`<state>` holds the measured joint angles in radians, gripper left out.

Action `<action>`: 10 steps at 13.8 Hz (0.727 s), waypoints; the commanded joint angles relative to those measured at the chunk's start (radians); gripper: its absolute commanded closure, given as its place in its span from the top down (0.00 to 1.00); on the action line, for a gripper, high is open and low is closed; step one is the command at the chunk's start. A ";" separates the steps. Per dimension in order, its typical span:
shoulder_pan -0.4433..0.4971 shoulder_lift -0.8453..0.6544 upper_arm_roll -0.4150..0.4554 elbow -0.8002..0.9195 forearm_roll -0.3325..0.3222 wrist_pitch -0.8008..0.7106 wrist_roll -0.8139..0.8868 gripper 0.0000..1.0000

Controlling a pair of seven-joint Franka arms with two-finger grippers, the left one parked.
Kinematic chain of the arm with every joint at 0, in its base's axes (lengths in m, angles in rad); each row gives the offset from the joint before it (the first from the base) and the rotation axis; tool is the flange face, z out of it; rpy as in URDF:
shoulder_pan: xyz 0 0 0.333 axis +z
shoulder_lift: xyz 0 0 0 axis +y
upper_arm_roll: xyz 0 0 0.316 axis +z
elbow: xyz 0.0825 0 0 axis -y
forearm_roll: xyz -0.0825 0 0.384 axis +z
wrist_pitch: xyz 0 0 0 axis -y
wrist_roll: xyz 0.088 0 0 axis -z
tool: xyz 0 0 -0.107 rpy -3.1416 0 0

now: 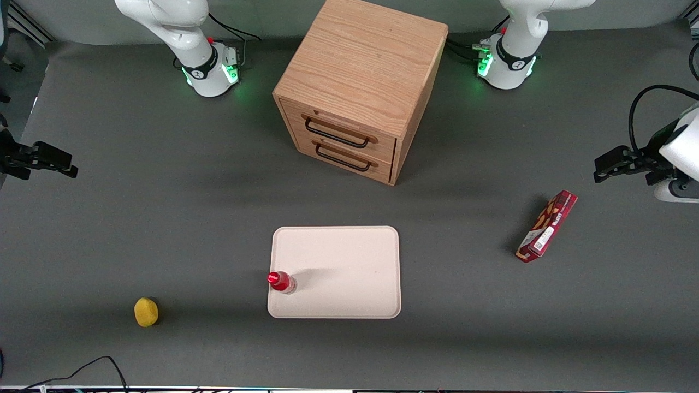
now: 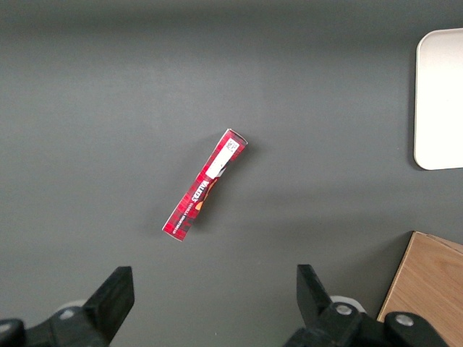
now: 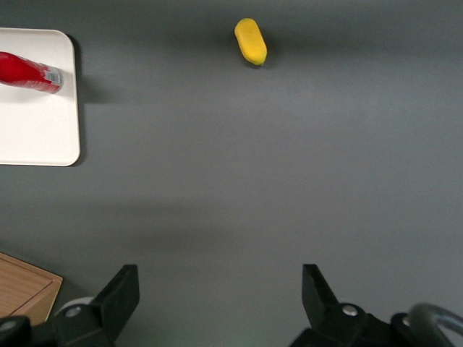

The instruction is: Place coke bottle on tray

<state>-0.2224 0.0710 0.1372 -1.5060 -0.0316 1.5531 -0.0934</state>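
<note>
Front view shows the coke bottle standing upright, red cap up, on the flat cream tray near its edge toward the working arm's end. Its clear base touches the smooth tray. The jaws hang wide open and empty, well apart from the bottle, above the grey table.

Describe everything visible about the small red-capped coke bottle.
The small slim coke bottle has a red cap, red label and clear base. It stands upright on the flat cream tray, close to the rim on the working arm's side. Only the tray touches it. The open gripper is far off at the table's edge.
</note>
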 commanded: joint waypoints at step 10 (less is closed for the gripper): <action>0.000 0.006 0.061 0.000 -0.008 -0.001 0.098 1.00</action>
<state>-0.2210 0.0773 0.1889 -1.5057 -0.0316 1.5534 -0.0181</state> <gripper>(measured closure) 0.000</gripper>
